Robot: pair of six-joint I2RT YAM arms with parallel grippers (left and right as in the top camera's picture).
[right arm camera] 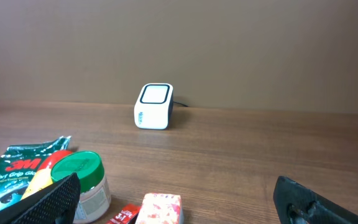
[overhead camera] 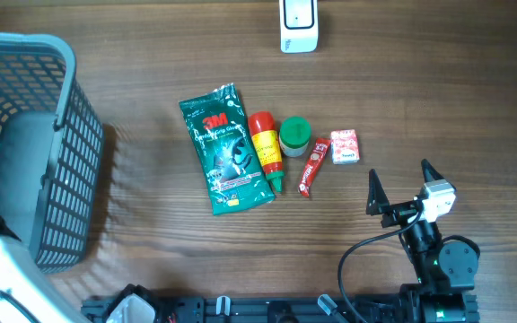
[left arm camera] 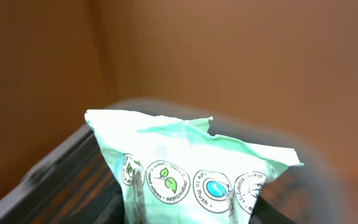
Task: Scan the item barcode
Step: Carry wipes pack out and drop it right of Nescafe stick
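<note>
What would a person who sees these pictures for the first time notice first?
Most likely the pale green wipes packet, which fills the left wrist view close to the lens. Then the green 3M pack, largest in the row of goods at the middle of the table, the white barcode scanner at its far edge and the grey basket at the left.

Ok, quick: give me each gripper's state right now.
Left gripper: closed on the pale green packet.
Right gripper: open, holding nothing.
</note>
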